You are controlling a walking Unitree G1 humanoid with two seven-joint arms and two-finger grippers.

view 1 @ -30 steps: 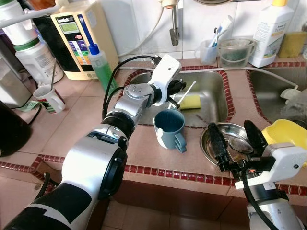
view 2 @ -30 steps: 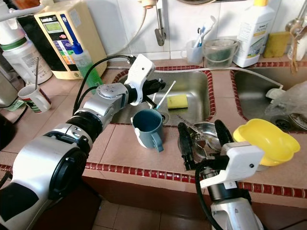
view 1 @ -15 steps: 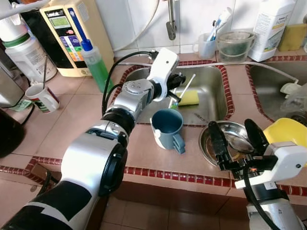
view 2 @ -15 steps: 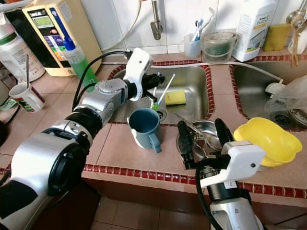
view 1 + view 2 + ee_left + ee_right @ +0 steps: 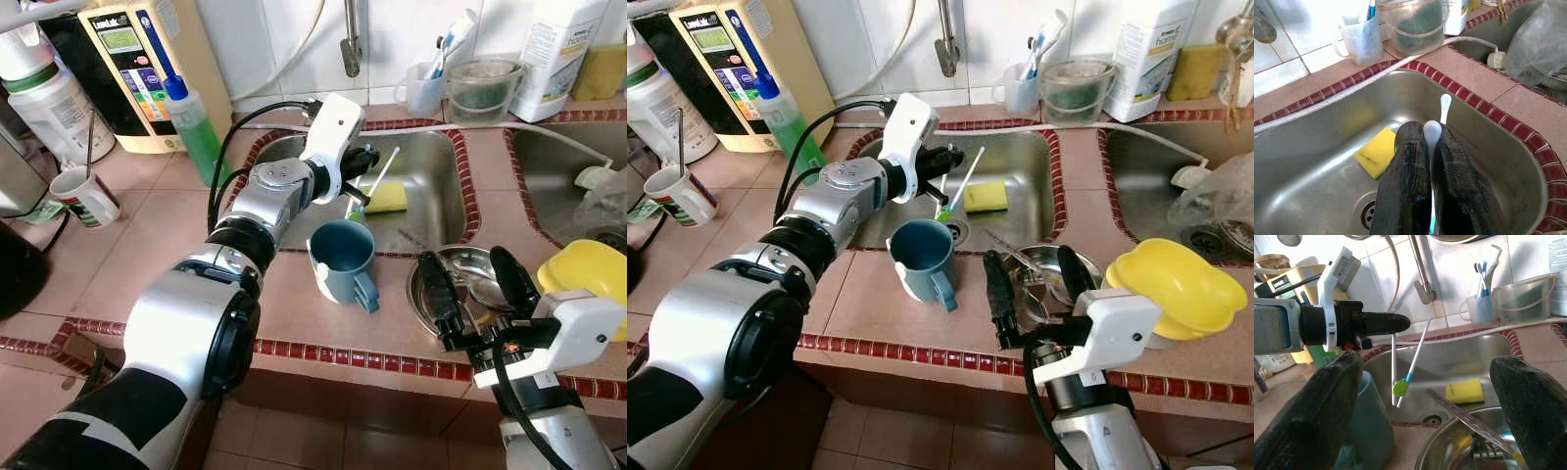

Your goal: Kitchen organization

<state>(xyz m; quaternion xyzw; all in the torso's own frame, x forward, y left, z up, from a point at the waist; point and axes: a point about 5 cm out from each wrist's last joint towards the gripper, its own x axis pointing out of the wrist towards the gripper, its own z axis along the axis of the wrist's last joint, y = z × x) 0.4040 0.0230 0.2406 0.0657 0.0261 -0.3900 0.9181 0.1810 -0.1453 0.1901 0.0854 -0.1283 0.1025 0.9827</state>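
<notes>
My left gripper (image 5: 367, 164) reaches over the steel sink (image 5: 436, 220), shut on two thin white toothbrushes (image 5: 377, 181). Their handles stick up past the black fingertips (image 5: 1415, 142); a green and blue head (image 5: 1399, 387) hangs below. They hang just behind a blue mug (image 5: 343, 259) standing on the tiled counter at the sink's front rim. My right gripper (image 5: 465, 262) is open above a steel bowl (image 5: 482, 294) holding metal cutlery (image 5: 1469, 418), its fingers (image 5: 1312, 421) spread wide with nothing between them.
A yellow sponge (image 5: 389, 199) lies in the sink. A yellow bowl (image 5: 588, 269) sits right of the steel bowl. At the back stand a cup of toothbrushes (image 5: 426, 88) and a clear tub (image 5: 480, 88). A green soap bottle (image 5: 194, 132) and a white mug (image 5: 88, 196) stand left.
The head camera has shifted slightly. My left gripper keeps the toothbrushes over the sink behind the mug, hardly moving. The right gripper stays open over the steel bowl.
</notes>
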